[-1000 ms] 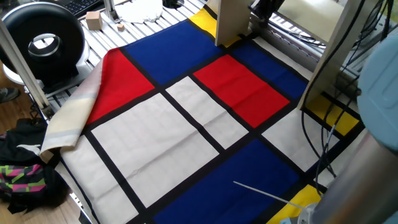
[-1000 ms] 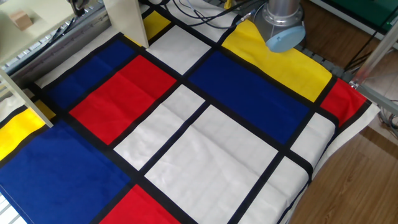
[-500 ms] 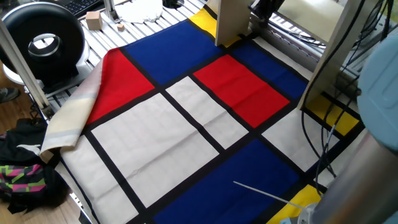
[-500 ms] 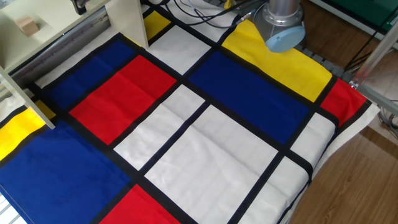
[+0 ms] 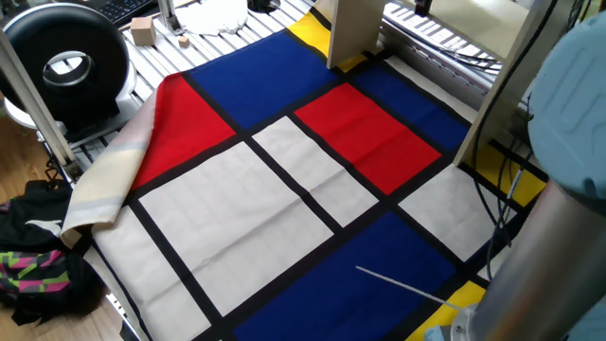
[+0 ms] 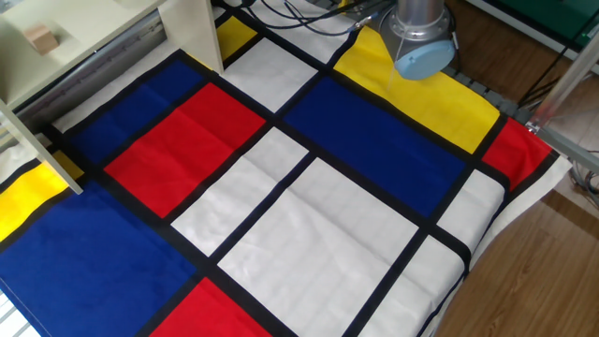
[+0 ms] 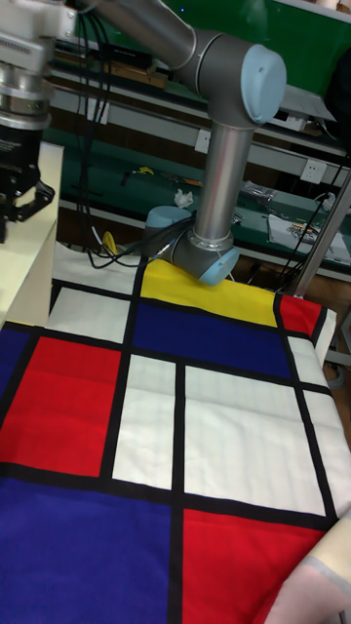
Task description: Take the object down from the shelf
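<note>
The object [image 6: 39, 37], a tiny tan block, lies on the flat board of the cream shelf [image 6: 187, 33] at the top left of the other fixed view, with nothing touching it. In the tall fixed view my gripper [image 7: 21, 207] hangs above the shelf board [image 7: 24, 268] at the left edge. Its dark fingers [image 7: 43, 195] are shut and hold nothing. Only a dark scrap of the gripper shows at the top edge of one fixed view, between the shelf uprights [image 5: 352, 33].
A cloth of red, blue, white and yellow panels [image 6: 309, 206] covers the table. The arm's base [image 6: 421, 42] stands at the far edge with cables beside it. A larger pale wooden cube [image 5: 142, 31] and a black round device [image 5: 64, 62] sit beyond the cloth.
The gripper has risen and left the top edge of the other fixed view. The block shifted slightly on the shelf a second ago and has lain still since.
</note>
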You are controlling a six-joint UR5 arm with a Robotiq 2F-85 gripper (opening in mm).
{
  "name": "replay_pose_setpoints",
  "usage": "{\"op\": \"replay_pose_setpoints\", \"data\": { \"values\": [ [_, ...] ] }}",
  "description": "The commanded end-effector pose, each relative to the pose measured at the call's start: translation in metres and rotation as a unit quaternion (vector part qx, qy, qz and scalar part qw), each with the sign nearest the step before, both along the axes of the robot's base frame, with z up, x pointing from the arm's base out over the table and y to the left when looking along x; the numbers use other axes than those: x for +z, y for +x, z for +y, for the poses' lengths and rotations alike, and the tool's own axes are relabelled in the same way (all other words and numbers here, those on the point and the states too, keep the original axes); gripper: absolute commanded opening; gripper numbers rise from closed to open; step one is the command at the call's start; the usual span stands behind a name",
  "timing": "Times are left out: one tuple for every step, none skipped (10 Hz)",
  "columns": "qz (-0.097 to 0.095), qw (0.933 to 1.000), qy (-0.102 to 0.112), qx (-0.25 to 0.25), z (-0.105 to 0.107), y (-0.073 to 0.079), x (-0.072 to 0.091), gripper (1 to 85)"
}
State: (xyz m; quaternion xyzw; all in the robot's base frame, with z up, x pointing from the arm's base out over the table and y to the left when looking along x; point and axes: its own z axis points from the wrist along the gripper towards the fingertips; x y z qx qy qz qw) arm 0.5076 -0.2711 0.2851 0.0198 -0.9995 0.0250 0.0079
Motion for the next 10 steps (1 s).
{"op": "replay_pose_setpoints", "data": {
  "values": [
    [0.002,0.9997,0.022,0.013,0.004,0.004,0.0,9.3],
    [0.007,0.9994,0.029,0.02,0.012,0.003,-0.002,13.0],
    [0.007,0.9988,0.035,0.032,0.023,0.008,-0.007,19.7],
    [0.008,0.9985,0.037,0.039,0.032,0.012,-0.012,25.3],
    [0.006,0.9983,0.044,0.038,0.035,0.013,-0.012,28.7],
    [-0.001,0.9982,0.048,0.036,0.037,0.017,-0.012,29.7],
    [-0.012,0.998,0.05,0.037,0.039,0.022,-0.012,29.3],
    [-0.016,0.9978,0.053,0.037,0.04,0.024,-0.012,29.7],
    [-0.019,0.9978,0.052,0.037,0.04,0.026,-0.012,29.7],
    [-0.021,0.9977,0.053,0.037,0.04,0.027,-0.012,29.7]
  ]
}}
